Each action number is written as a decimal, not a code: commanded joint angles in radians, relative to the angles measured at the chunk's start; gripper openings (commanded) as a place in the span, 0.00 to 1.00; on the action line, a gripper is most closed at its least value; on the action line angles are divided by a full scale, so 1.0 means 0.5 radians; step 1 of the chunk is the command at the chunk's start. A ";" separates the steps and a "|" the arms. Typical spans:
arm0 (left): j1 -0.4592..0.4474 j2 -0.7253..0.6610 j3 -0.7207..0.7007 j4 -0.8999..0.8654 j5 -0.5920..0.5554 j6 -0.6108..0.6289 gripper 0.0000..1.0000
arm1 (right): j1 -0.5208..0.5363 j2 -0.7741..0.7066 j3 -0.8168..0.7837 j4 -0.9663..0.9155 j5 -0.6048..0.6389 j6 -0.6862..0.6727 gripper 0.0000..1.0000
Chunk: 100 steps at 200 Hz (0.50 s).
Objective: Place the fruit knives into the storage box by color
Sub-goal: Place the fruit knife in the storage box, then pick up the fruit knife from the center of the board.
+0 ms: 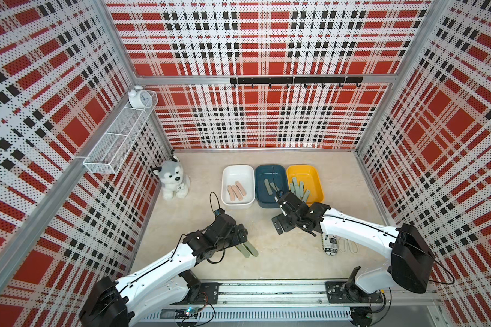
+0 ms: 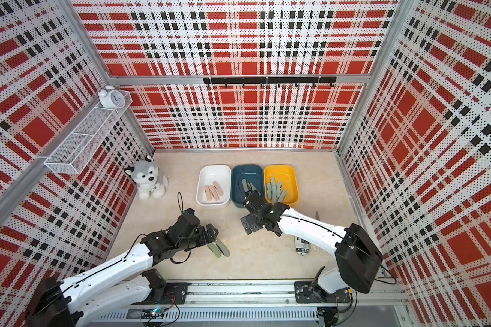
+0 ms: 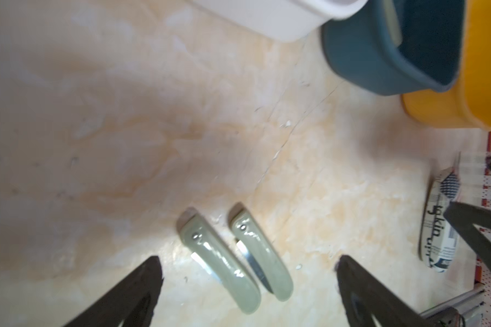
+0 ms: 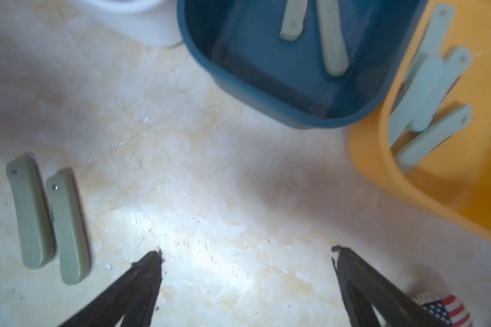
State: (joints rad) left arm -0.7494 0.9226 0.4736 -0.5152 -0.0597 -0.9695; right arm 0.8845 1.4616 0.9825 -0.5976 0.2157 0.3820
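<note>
Both top views look steeply down from high overhead on the robot's side, taking in the whole worktop (image 1: 267, 254), nearly alike. Each wrist view rides close over the worktop, looking out between its own hand's spread fingers. Just ahead of the left hand (image 3: 248, 263) lie two grey-green knives (image 3: 219, 266); the view from the right hand (image 4: 246, 252) shares them, plus the blue box (image 4: 267, 99).

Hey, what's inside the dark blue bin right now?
Two grey-green fruit knives lie side by side in the dark blue bin. In both top views the right claw, open, hangs over the bin's near corner, so whatever lies under it is hidden in those views.
</note>
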 commanded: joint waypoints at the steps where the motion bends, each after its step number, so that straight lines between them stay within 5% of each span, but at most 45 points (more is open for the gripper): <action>1: -0.078 -0.040 -0.014 -0.167 -0.061 -0.178 0.98 | 0.072 -0.036 -0.048 -0.019 0.060 0.141 1.00; 43: -0.206 0.254 0.183 -0.418 -0.250 -0.224 0.99 | 0.079 -0.149 -0.154 -0.002 0.208 0.146 1.00; 100: -0.331 0.645 0.382 -0.333 -0.249 -0.257 0.98 | -0.010 -0.236 -0.216 0.055 0.188 0.074 1.00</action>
State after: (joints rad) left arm -0.8913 1.1877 0.6273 -0.6853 -0.1646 -1.0813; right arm 0.8986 1.3590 0.8856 -0.5922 0.2974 0.4358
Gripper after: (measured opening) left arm 0.984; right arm 0.998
